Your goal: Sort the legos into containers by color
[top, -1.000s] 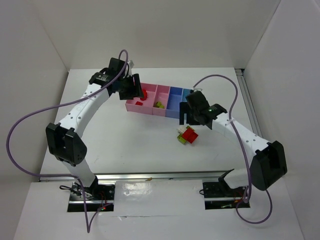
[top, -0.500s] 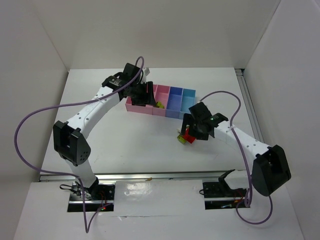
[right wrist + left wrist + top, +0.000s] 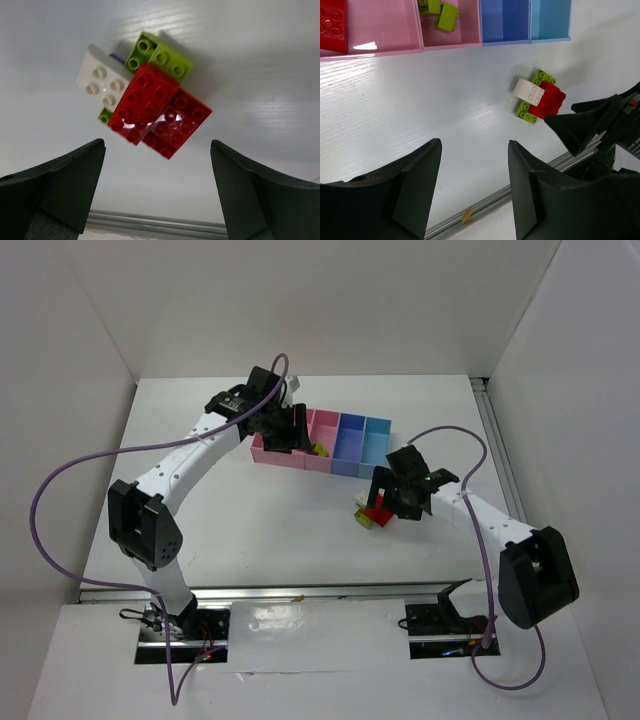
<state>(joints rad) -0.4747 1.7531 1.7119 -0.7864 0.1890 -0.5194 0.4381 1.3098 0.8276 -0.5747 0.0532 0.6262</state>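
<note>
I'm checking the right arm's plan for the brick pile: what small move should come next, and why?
Probably lower the right tool straight down. Its fingers stand open on either side of the red studded plastic bricks, which lie clustered with a white studded brick and a yellow-green studded brick. It touches none of them, so descending should come before closing.

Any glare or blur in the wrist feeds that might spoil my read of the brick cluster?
Right wrist: red bricks sharp, small glossy highlights, soft shadow beside them. Left wrist: white glare streak on the wide pink bin floor; cluster crisp, no glare.
</note>
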